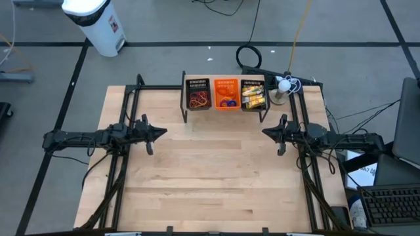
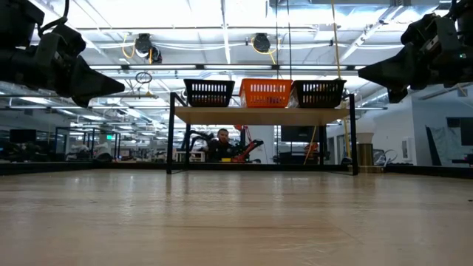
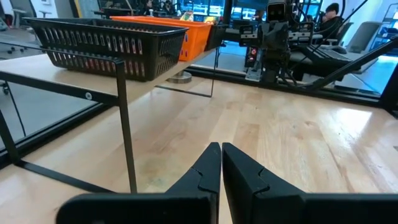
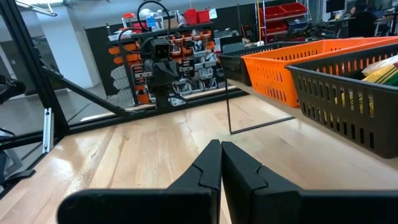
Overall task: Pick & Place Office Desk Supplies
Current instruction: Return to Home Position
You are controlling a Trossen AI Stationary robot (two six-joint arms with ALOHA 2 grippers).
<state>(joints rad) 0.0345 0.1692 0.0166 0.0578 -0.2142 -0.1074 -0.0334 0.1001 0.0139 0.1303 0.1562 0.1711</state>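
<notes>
Supplies point(image 1: 199, 100) are kept in bins point(image 1: 226, 84) on the shelf point(image 1: 223, 111) at the table's point(image 1: 210, 177) far edge; left claw point(image 1: 163, 132) and right claw point(image 1: 265, 132) are closed, empty.

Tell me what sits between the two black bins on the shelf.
The orange bin sits between the left black bin and the right black bin; the high view shows it.

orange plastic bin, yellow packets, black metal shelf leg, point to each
orange plastic bin point(image 2: 265, 94), low view, front wall
yellow packets point(image 1: 254, 98), high view, pile's middle
black metal shelf leg point(image 2: 171, 137), low view, mid-height
</notes>
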